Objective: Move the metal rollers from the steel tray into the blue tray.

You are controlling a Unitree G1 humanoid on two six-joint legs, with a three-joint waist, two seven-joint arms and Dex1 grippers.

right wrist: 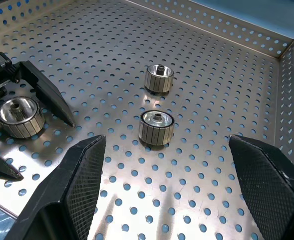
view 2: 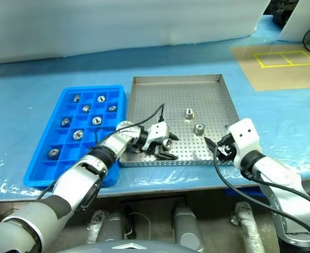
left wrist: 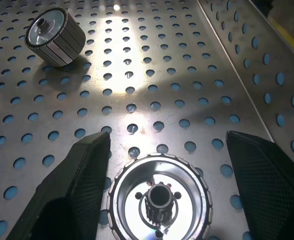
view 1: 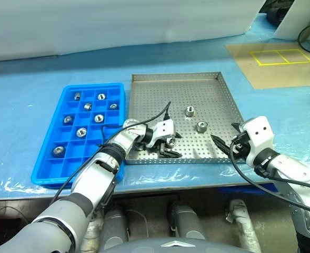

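Standing next to this rig right now; the left gripper (view 1: 170, 149) is down in the near part of the steel tray (view 1: 218, 78), its two black fingers spread wide with one roller (left wrist: 159, 200) sitting between them but not pinched; there's clear gap on both sides. The right gripper (view 1: 224, 146) hangs over the near right corner of the same tray, fingers also spread, holding nothing. Two more rollers are loose further in; one (view 1: 190, 110) toward the middle and another (view 1: 201, 126) just nearer and to its right. The blue tray (view 1: 70, 89) sits right beside the steel one on the left, with about eight rollers already dropped into separate squares.

What I'd worry about: that roller between the left fingers is round and lying on slick perforated metal; if the fingers close off-centre it'll probably squirt out or roll toward the rim. The grippers are also fairly near each other, so if both go for the tray at once they might bump. The low rim could catch a finger on the way out too.

Hard to tell from here: whether the left fingertips actually touch the tray floor; the near edge of the roller is cut off in the wrist view.
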